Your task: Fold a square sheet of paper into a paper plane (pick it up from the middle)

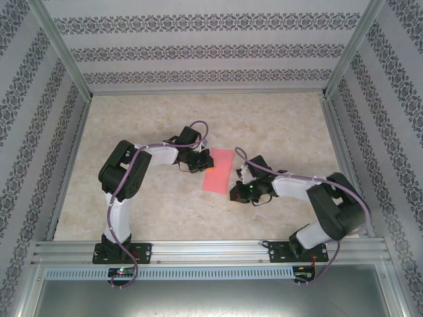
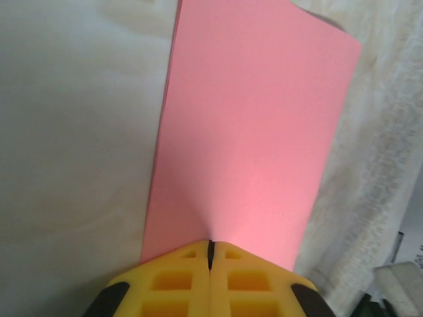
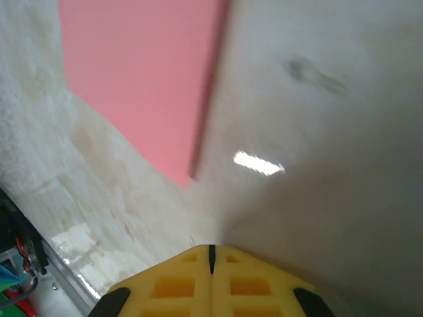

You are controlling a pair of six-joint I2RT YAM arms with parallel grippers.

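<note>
My left jaws pinch the thin pink paper sheet (image 1: 218, 170) mid-frame on the counter (image 1: 284, 125), my right jaws are pressed together empty, and it looks folded once, with most folds left.

I see a table (image 1: 277, 125) with a pale beige, marbled top, edged by aluminium rails (image 1: 198, 247). Near its middle rests a single sheet of pink paper (image 1: 219, 170), a plain long rectangle lying slightly askew. I cannot tell whether it lies fully flat.
</note>
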